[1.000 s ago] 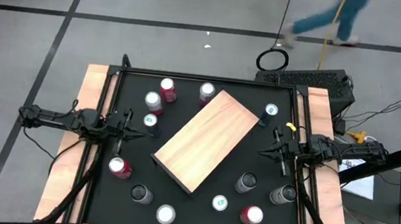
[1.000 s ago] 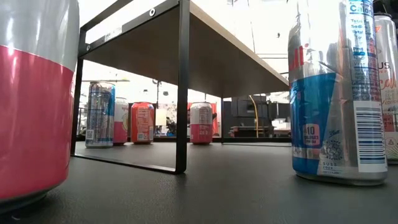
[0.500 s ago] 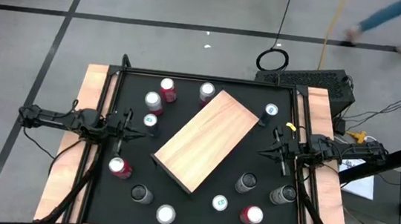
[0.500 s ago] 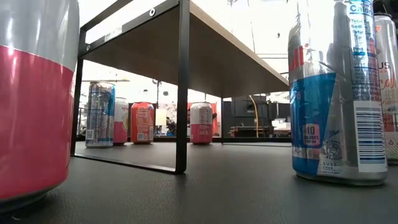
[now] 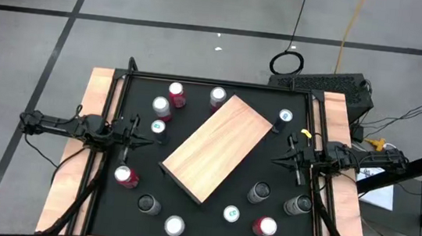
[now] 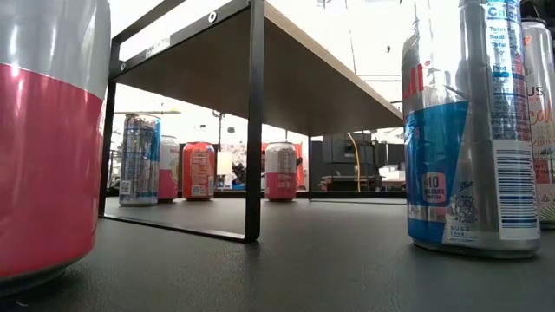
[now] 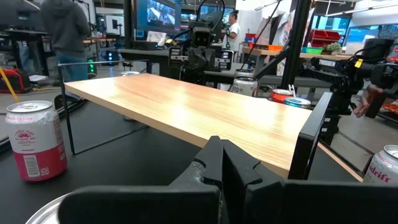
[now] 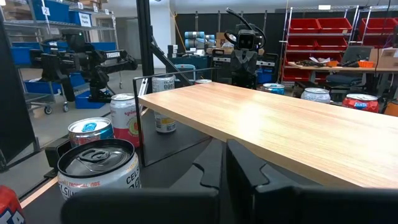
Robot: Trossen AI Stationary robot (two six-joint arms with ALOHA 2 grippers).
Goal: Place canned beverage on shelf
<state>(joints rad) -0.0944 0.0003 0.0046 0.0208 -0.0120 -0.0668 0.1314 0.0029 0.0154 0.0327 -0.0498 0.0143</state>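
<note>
From above we find the table unchanged since a second ago: both arms and every can sit where they were; only the person walking on the floor beyond the far edge has nearly left at the far right. The shelf (image 5: 216, 147) lies slantwise in the middle of the black table (image 5: 201, 211), nothing on its top; the left gripper (image 5: 132, 133) waits at the left edge and the right gripper (image 5: 291, 159) at the right edge, each pointing inward, near the shelf but apart from it; cans stand scattered around it, among them a pink can (image 5: 125, 175) at the near left and a blue-topped can (image 5: 285, 117) at the far right.

At table height nothing has shifted either; the shelf (image 6: 286, 61) stands on black legs, with a tall blue can (image 6: 468, 130) close on the right.

From the left wrist we see its fingers (image 7: 211, 163) pressed together, holding nothing, the shelf (image 7: 199, 112) just ahead.

From the right wrist the fingers (image 8: 239, 165) sit with only a narrow slit between them, empty; the shelf (image 8: 280, 121) is just ahead, a silver can (image 8: 99, 165) beside.
</note>
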